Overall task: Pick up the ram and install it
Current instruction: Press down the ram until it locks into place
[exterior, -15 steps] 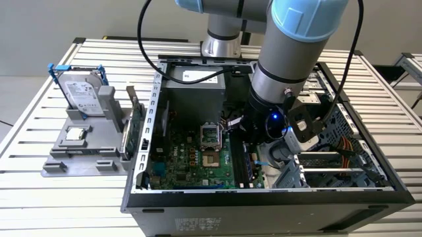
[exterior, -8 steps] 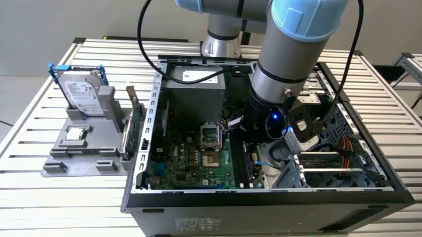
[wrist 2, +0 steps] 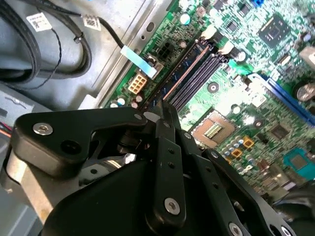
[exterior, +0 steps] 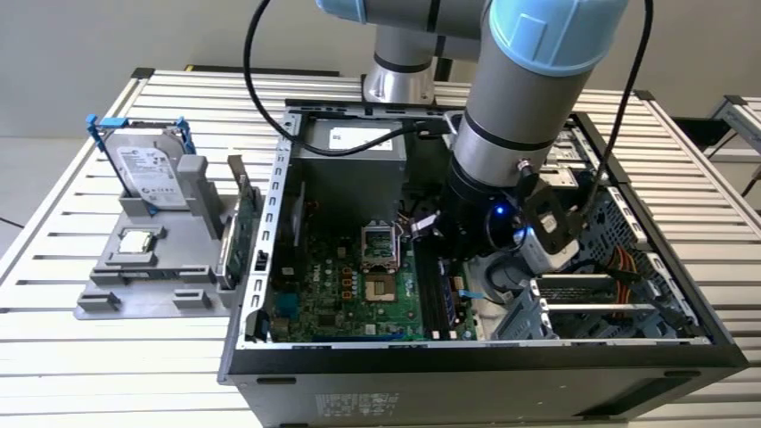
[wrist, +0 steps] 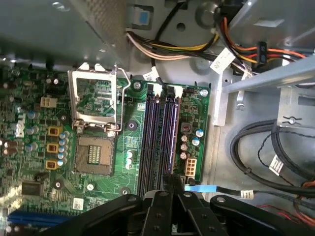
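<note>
You're looking at a worktop [exterior: 95, 339] of ribbed, matt bare metal. The computer case [exterior: 476, 374] is dull black sheet metal; its motherboard [wrist: 123, 147] is glossy green laminate. The gripper [wrist: 170, 189] looks matt black, with shiny metal screws. The parts holder [exterior: 131, 285] is matt grey plastic.

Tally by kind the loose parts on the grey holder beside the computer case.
Hard drive: 1
Silver chip: 1
Green card: 1
Total: 3
</note>
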Robot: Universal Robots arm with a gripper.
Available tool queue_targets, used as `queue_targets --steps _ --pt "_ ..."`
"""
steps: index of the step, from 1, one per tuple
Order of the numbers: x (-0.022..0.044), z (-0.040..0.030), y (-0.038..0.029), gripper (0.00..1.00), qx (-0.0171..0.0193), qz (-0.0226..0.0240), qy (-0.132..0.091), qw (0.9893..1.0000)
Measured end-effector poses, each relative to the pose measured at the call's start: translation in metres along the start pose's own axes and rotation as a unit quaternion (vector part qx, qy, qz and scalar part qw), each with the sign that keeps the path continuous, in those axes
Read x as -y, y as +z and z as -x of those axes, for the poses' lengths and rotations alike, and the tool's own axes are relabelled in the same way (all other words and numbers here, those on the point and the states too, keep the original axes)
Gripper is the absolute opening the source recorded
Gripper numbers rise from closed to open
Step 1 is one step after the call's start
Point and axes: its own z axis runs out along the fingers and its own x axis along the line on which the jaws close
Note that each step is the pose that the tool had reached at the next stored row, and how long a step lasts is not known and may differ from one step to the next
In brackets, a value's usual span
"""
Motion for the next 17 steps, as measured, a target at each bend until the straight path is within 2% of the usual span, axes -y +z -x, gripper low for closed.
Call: queue_targets --steps 4,8,10,13,17 --pt "0.0 0.0 0.0 0.0 -0.0002 0.0 -0.036 0.9993" --pt "0.0 0.0 0.0 0.0 -0.0005 -0.0001 -0.072 0.9974" --pt "-0.0001 0.0 0.0001 0.0 -0.0006 -0.0001 -0.091 0.9959" --pt "-0.0002 0.0001 0.0 0.0 -0.0008 -0.0001 -0.117 0.9931" --pt "-0.0005 0.0001 0.0 0.0 -0.001 -0.0002 -0.153 0.9882"
